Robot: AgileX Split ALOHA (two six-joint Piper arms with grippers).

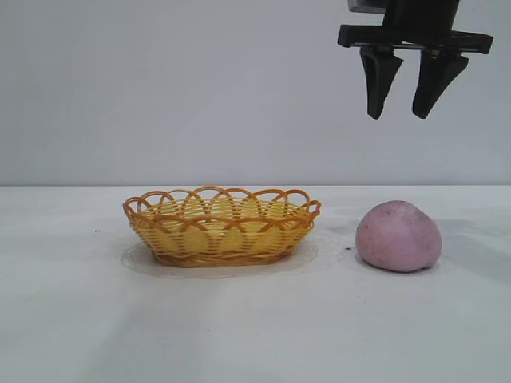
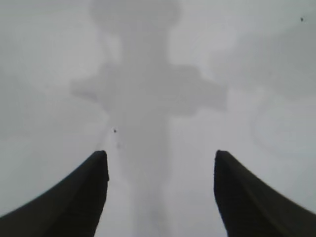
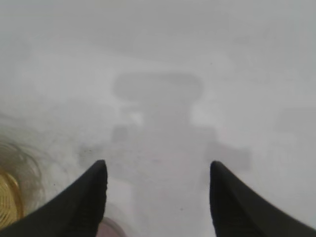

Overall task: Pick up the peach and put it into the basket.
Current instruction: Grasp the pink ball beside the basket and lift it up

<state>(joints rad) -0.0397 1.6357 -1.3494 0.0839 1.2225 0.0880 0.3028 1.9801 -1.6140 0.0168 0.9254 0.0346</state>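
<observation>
Nothing done yet: the peach point(image 1: 398, 236) sits on the table point(image 1: 255, 335) beside the empty basket point(image 1: 221, 226), apart from it. Above the peach, the right tool point(image 1: 402, 112) hangs spread and empty; the left tool point(image 2: 160, 197) too, but over bare table.

Right end effector point(image 1: 397, 116) at one o'clock, its arm cut off by the edge. On the right wrist view, the basket point(image 3: 7, 202) is a blurred sliver and the peach point(image 3: 111, 230) barely peeks in.
</observation>
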